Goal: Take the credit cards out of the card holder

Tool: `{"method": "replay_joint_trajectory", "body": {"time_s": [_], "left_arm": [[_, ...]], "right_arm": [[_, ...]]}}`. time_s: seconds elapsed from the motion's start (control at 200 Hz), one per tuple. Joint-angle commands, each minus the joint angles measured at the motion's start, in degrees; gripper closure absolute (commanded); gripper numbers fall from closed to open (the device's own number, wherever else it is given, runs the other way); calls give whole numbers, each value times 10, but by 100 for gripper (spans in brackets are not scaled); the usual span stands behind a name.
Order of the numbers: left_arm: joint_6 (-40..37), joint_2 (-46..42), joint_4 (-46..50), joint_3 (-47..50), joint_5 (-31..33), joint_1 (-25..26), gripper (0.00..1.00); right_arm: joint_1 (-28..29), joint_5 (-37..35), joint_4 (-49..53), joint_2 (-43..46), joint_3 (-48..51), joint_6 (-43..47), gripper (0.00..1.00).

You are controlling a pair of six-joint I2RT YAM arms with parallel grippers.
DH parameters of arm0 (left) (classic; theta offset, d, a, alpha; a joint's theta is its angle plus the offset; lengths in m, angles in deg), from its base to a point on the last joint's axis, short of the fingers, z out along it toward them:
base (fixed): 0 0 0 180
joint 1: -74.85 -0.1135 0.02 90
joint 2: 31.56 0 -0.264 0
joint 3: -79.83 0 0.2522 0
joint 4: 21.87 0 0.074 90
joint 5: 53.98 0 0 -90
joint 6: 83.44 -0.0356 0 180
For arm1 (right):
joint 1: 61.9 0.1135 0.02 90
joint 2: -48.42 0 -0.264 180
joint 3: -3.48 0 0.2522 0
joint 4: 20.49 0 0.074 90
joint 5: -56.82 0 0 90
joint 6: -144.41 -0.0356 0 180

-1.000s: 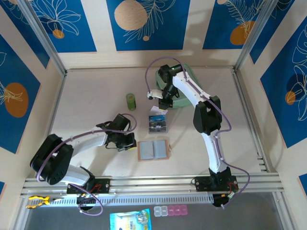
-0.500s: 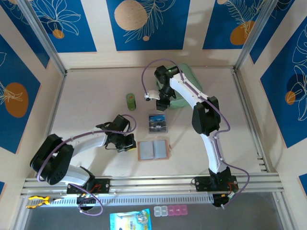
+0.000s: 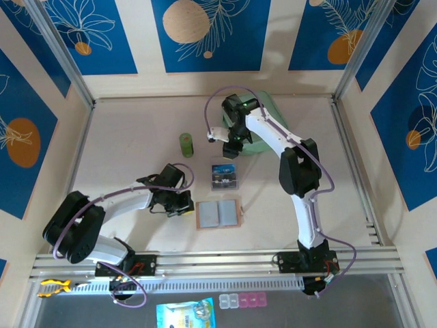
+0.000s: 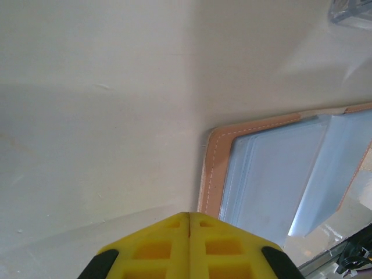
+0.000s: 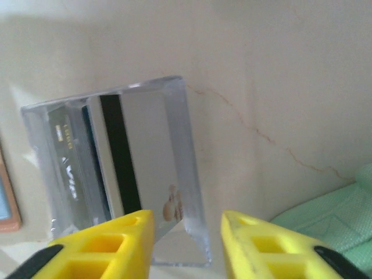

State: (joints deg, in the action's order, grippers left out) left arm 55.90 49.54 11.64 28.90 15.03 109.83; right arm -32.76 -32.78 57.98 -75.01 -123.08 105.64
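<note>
The card holder (image 3: 218, 214) lies open on the table, tan rim up and grey-blue pockets showing. My left gripper (image 3: 184, 207) is shut and empty just left of it; in the left wrist view its fingertips (image 4: 189, 218) hover at the card holder's (image 4: 213, 174) stitched corner. Several credit cards (image 3: 224, 175) stand in a clear plastic box (image 5: 192, 174). A pale card with a black stripe (image 5: 145, 145) leans at the box's far side, and a dark card (image 5: 65, 165) stands in front of it. My right gripper (image 5: 187, 235) is open above the box's corner, holding nothing.
A green cylinder (image 3: 186, 144) stands left of the right gripper. The mint-green zip case (image 3: 259, 140) lies behind the right arm and shows at the right wrist view's lower right (image 5: 325, 215). Bare table stretches left and right of the middle.
My right gripper's jaws have parted and the wrist has drawn back slightly above the clear box. The left arm has not moved.
</note>
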Motion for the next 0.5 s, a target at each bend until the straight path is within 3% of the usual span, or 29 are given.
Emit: {"method": "replay_joint_trajectory", "body": {"time_s": [0.0, 0.44, 0.495], "left_arm": [[-7, 2, 0, 6, -10, -8, 95], [-8, 6, -4, 4, -14, -7, 95], [-7, 5, -4, 5, -14, -7, 94]], "right_arm": [[13, 26, -16, 51, 30, -10, 60], [29, -22, -49, 20, 70, -24, 58], [29, -26, -49, 16, 71, -24, 53]]}}
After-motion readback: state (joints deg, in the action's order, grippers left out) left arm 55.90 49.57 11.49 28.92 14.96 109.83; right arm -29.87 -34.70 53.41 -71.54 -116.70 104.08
